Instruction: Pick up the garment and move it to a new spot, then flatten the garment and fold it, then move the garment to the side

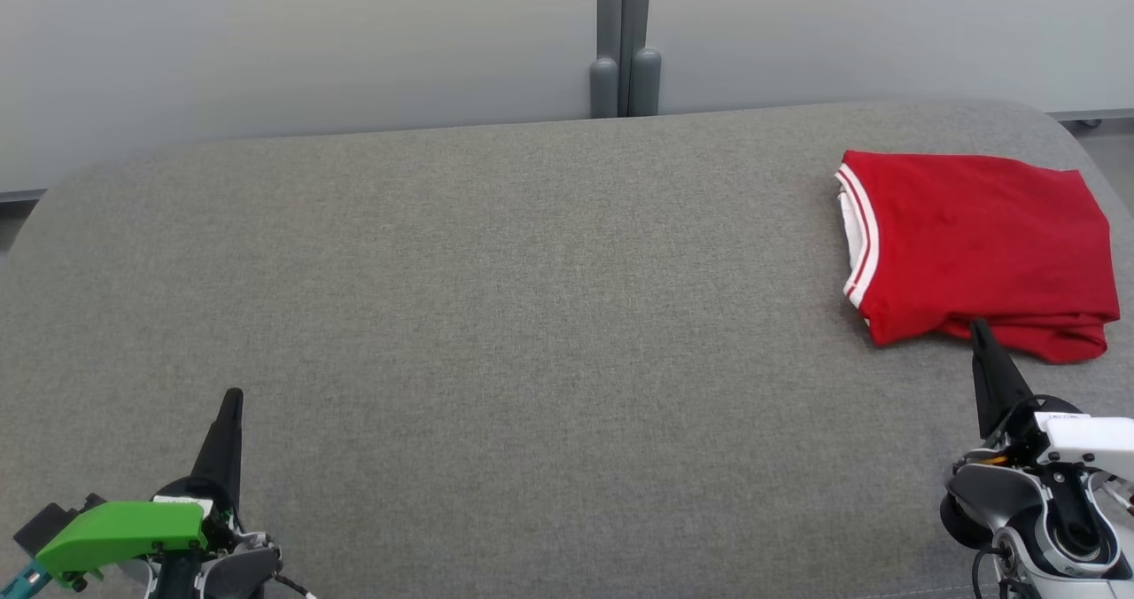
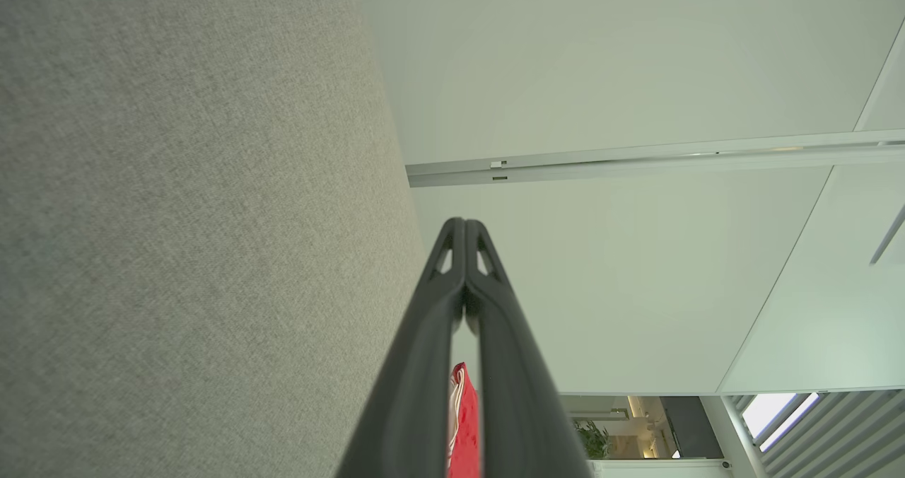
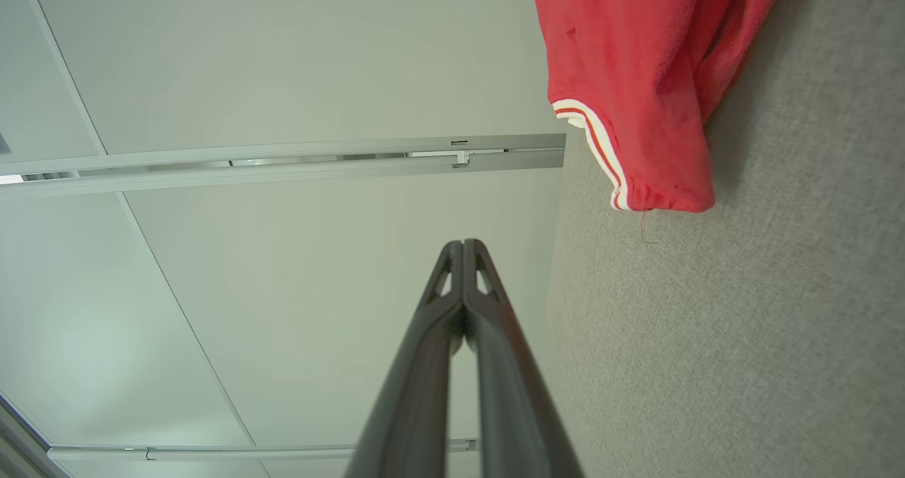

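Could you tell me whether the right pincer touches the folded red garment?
Apart: the right wrist view shows a clear gap between the right pincer and the folded red garment.

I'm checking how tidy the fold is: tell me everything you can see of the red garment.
The red garment looks like soft knit cloth, folded into a rough rectangle of several layers. White trim with a thin red stripe edges its left side in the head view; its near edge is slightly bunched. It lies flat at the far right of the grey fabric surface. The shut right gripper is close by its near edge, apart from it.
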